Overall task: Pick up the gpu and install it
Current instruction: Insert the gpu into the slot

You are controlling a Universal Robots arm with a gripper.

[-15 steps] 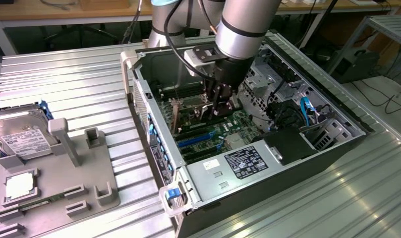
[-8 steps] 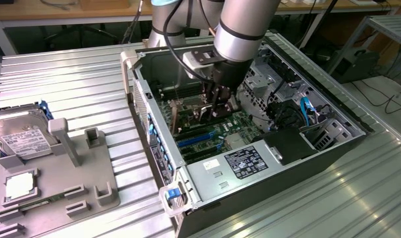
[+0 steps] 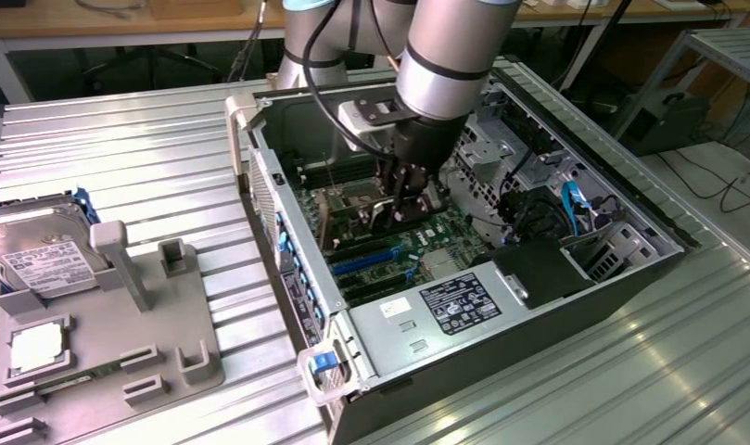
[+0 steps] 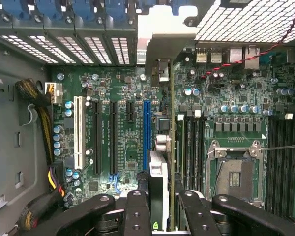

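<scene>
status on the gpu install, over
Gripper jaws clamped on thin black gpu card with silver bracket. Card edge-down over green motherboard, beside long blue slot. Nothing seen in the way.

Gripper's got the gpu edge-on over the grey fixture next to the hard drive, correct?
Not quite. The gripper holds the gpu edge-on, but inside the open computer case, over the motherboard, not over the grey fixture beside the hard drive. The exterior view shows it.
</scene>
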